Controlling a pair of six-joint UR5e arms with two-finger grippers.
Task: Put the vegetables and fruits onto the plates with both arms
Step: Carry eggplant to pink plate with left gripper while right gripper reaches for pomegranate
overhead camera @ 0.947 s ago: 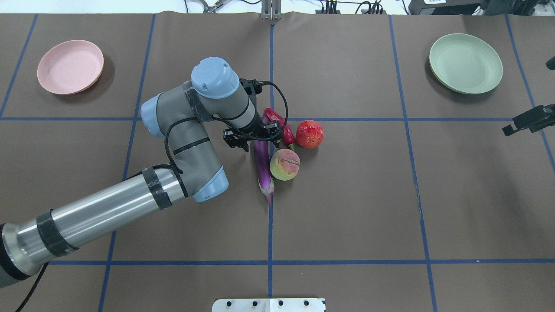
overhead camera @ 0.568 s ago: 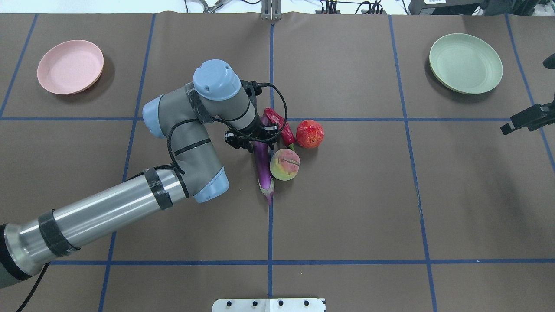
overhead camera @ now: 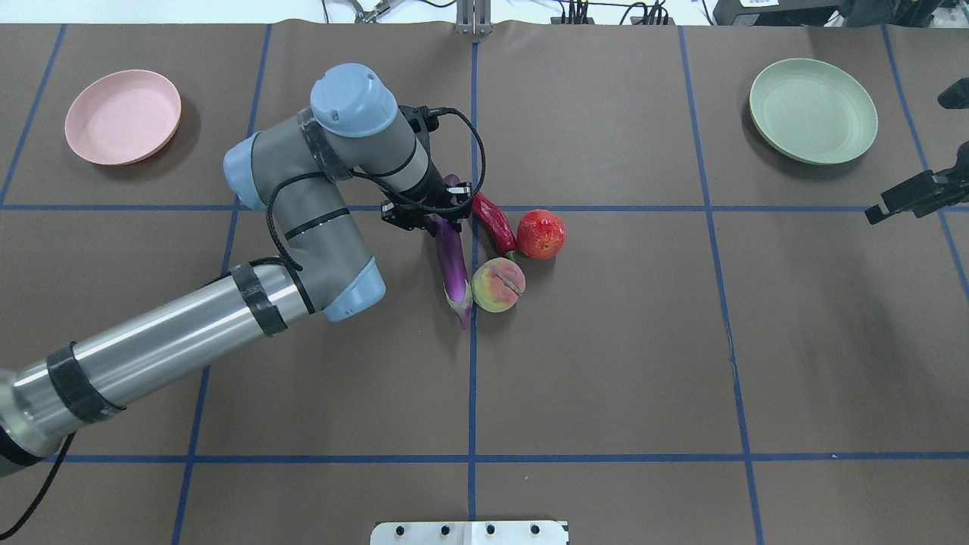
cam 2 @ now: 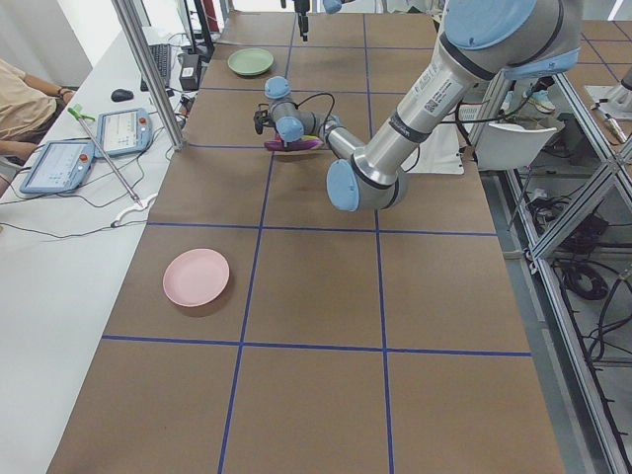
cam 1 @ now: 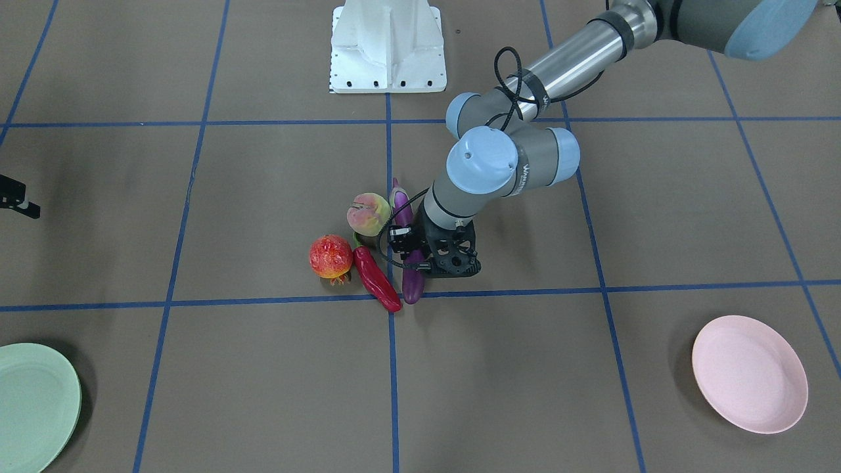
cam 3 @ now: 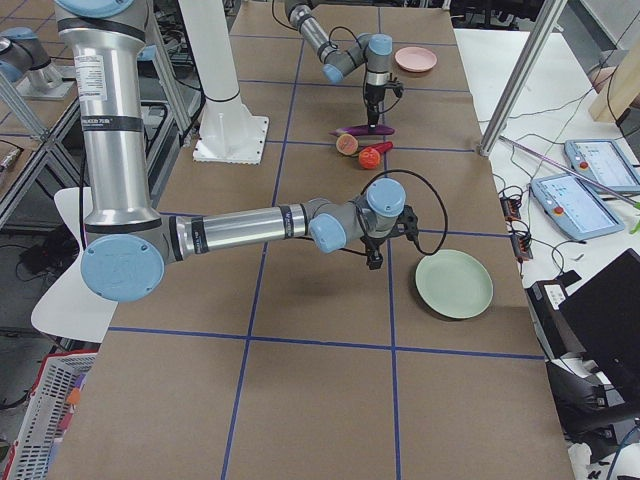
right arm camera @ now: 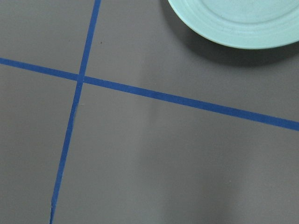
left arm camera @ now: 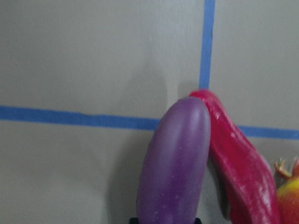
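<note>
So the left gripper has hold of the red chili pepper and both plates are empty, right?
No: the left gripper is closed on the purple eggplant, not the chili pepper, which lies beside it, as the left wrist view shows. The pink plate and the green plate are empty.

Close-set chili pepper (overhead camera: 493,223) and peach (overhead camera: 497,284) beside eggplant (overhead camera: 453,265), open passage toward pink plate (overhead camera: 123,117)

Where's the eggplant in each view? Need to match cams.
Front-facing: eggplant at centre, just right of the vertical tape line.
Overhead: centre, just left of that line.
Exterior left: far, upper middle, a small purple streak.
Exterior right: far, upper middle.
Left wrist: bottom centre, large.
Right wrist: not in it.
Landmark: the red chili pepper beside its rounded end.
</note>
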